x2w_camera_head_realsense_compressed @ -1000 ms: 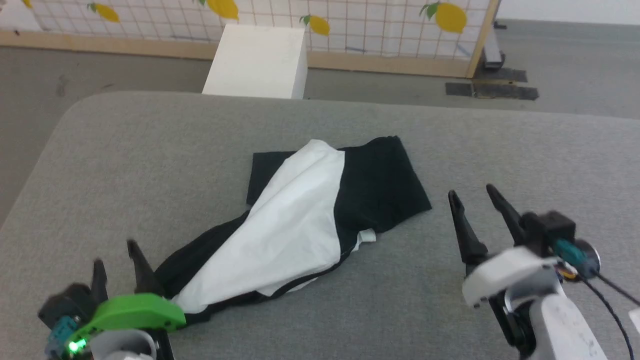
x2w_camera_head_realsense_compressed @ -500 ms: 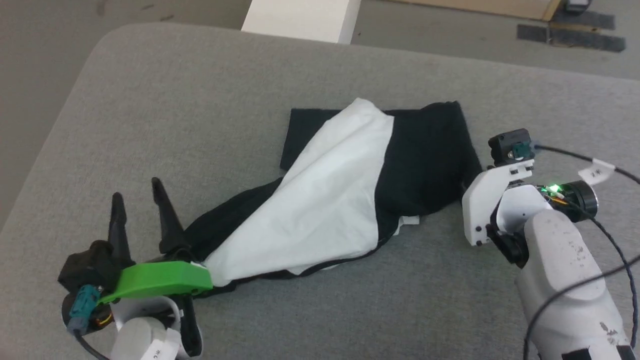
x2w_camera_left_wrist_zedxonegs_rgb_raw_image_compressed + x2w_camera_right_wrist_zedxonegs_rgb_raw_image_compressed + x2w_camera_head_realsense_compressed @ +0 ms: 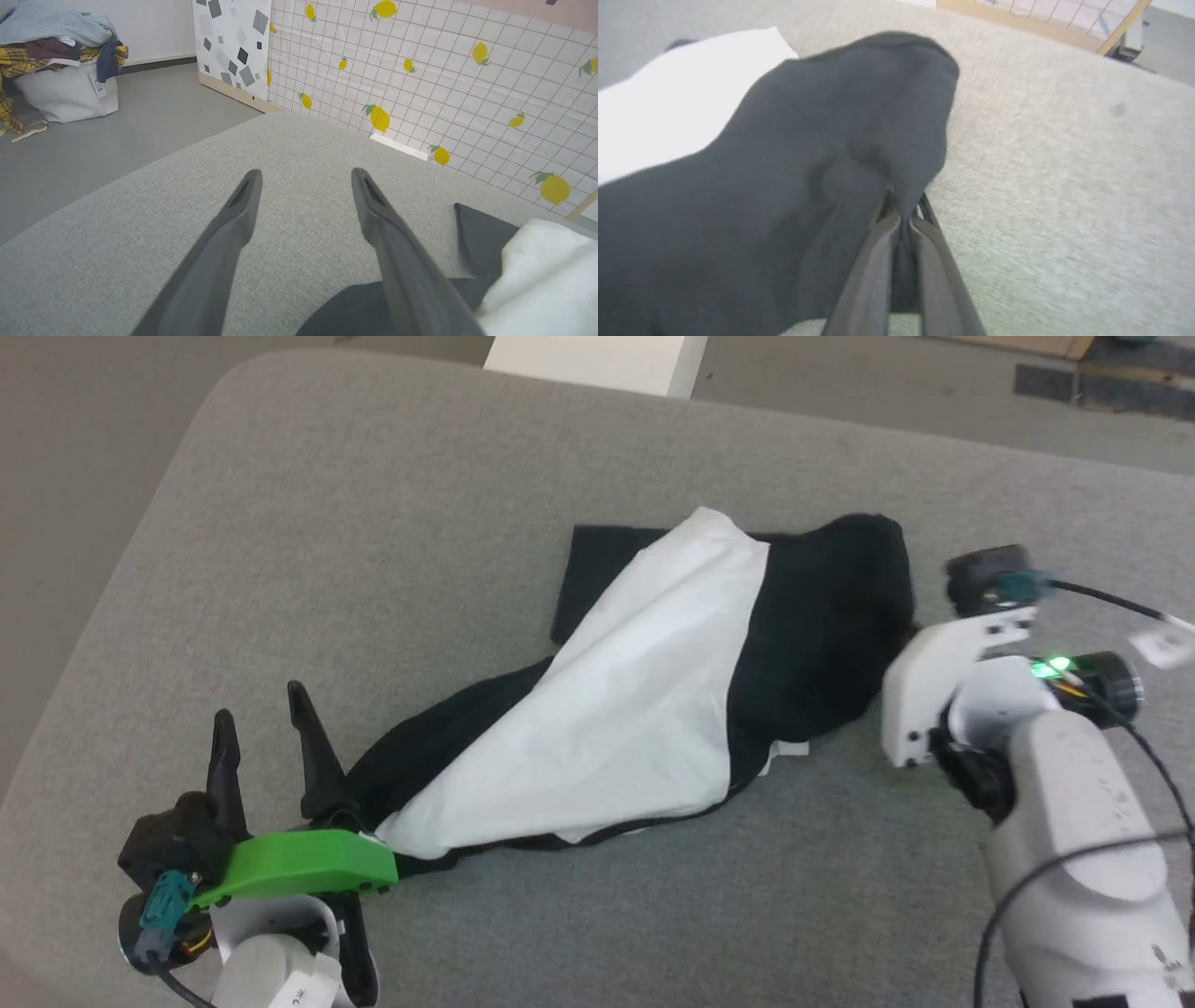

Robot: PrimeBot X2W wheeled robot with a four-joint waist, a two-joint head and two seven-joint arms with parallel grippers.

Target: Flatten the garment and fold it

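The garment (image 3: 653, 709), white body with black sleeves, lies crumpled across the middle of the grey table (image 3: 373, 523). Its black sleeve (image 3: 831, 140) bulges upward on the right, where my right gripper (image 3: 902, 210) is shut on the sleeve's edge. In the head view the right wrist (image 3: 971, 672) hides those fingers. My left gripper (image 3: 261, 728) stands open at the garment's lower left end, nothing between its fingers (image 3: 233, 224), with black cloth (image 3: 355, 312) just beside its right finger.
A white box (image 3: 597, 359) stands on the floor past the table's far edge. A lemon-print grid panel (image 3: 444, 70) stands behind, and a white bag of clothes (image 3: 65, 70) sits on the floor to the left. A black cable (image 3: 1102, 602) trails from my right wrist.
My right gripper swung in to the black sleeve and shut on its edge, which now bulges up. The head camera tilted down. The left gripper stayed open.
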